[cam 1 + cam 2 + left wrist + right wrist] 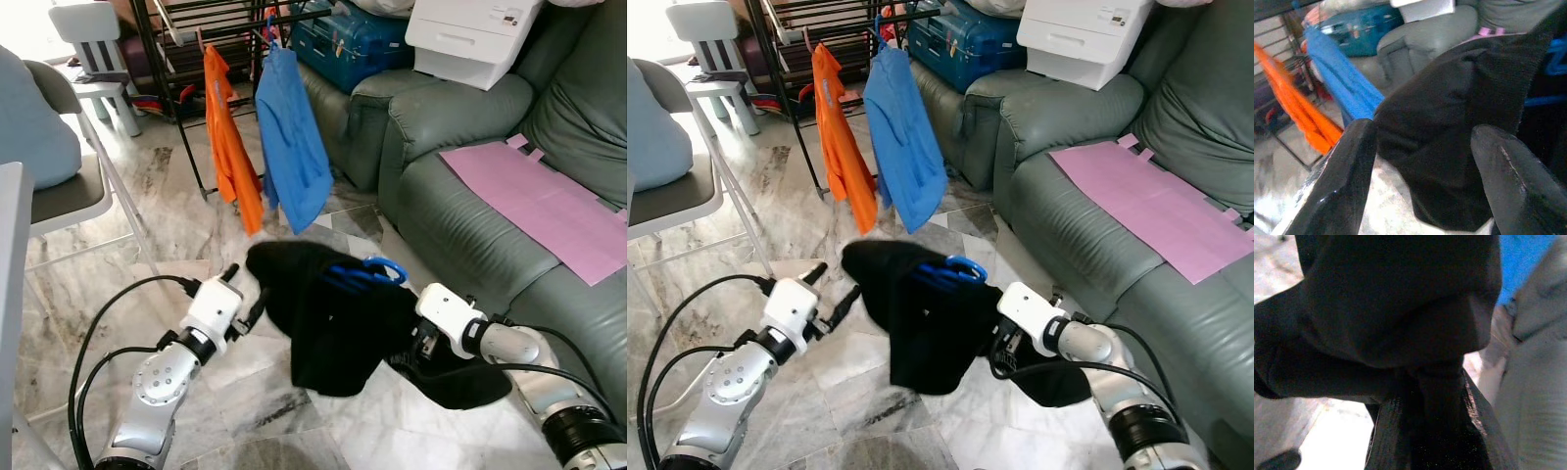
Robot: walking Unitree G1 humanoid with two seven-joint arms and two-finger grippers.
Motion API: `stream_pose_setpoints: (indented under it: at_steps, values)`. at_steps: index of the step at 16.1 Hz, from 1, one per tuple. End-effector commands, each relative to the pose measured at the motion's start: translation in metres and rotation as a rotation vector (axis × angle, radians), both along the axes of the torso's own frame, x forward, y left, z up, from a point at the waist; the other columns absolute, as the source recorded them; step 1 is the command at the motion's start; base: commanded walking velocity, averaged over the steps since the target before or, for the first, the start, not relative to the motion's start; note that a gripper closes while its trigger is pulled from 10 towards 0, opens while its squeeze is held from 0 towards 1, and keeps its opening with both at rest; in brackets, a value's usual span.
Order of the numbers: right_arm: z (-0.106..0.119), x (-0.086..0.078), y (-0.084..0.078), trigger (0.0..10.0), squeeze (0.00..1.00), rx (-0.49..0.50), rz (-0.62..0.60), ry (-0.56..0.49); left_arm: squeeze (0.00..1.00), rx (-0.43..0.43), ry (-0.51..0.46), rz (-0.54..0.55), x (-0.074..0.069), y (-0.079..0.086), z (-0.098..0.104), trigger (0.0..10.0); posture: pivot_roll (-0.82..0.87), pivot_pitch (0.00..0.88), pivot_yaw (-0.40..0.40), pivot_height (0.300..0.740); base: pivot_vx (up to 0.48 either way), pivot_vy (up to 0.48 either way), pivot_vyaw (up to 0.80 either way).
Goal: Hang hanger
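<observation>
Right gripper [416, 345] pinched black garment [328, 318] w/ blue hanger [367, 272] at frame centre, prob. carrying to rack [191, 20] upper left; left gripper [245, 294] fingers wide, beside cloth edge.

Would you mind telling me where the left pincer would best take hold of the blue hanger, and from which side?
Probably at the blue hanger's hook loop, the one part standing bare above the black garment. Coming from the robot's left over the garment's top seems best, since the right pincer, shut on the cloth, occupies the other side. The left pincer is open at the garment's left edge.
</observation>
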State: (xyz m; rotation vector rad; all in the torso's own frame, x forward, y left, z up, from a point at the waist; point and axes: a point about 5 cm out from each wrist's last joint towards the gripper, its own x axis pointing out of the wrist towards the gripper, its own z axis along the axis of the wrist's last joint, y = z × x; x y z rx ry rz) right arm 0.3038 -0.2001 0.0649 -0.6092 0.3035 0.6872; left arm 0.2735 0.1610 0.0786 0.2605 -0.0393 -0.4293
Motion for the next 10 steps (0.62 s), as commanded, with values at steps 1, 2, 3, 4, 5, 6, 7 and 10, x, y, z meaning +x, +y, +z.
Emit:
stream_pose_setpoints:
  at_steps: [1, 2, 3, 4, 5, 6, 7, 10]
  values:
    - [0.014, 0.008, -0.002, 0.0, 0.00, 0.074, -0.085, -0.060, 1.00, -0.052, 0.034, 0.070, 0.000, 0.006, -0.001, 10.0, -0.11, 0.048, -0.002, 0.740, 0.000, 0.000, 0.00]
    - [0.016, 0.012, -0.002, 0.0, 0.00, 0.153, -0.207, -0.054, 1.00, -0.196, 0.107, 0.208, 0.002, 0.008, -0.001, 10.0, -0.11, 0.047, -0.002, 0.740, 0.000, 0.000, 0.00]
    - [0.014, 0.012, -0.002, 0.0, 0.00, 0.210, -0.300, -0.041, 1.00, -0.251, 0.132, 0.262, 0.003, 0.006, 0.001, 10.0, -0.11, 0.048, -0.004, 0.740, 0.000, 0.000, 0.00]
    - [0.011, 0.011, -0.002, 0.0, 0.00, 0.245, -0.393, -0.028, 1.00, -0.273, 0.118, 0.296, 0.004, 0.002, 0.006, 10.0, -0.11, 0.046, -0.004, 0.740, 0.000, 0.000, 0.00]
    - [0.009, 0.010, -0.001, 0.0, 0.00, 0.259, -0.426, -0.024, 1.00, -0.284, 0.114, 0.315, 0.005, 0.001, 0.008, 10.0, -0.11, 0.046, -0.004, 0.740, 0.000, 0.000, 0.00]
    - [0.006, 0.008, 0.002, 10.0, 0.00, 0.269, -0.485, -0.020, 1.00, -0.290, 0.111, 0.388, 0.004, 0.002, 0.007, 10.0, -0.11, 0.042, 0.003, 0.740, 0.000, 0.000, 0.00]
    - [0.006, 0.007, 0.003, 10.0, 0.00, 0.267, -0.501, -0.021, 1.00, -0.294, 0.119, 0.402, 0.004, 0.002, 0.006, 10.0, -0.11, 0.042, 0.003, 0.740, 0.000, 0.000, 0.00]
    - [0.004, 0.005, 0.008, 10.0, 0.00, 0.416, -0.701, 0.047, 0.00, -0.355, 0.185, 0.459, 0.000, -0.001, 0.000, 10.0, -0.12, 0.037, 0.010, 0.740, 0.000, 0.000, 0.00]
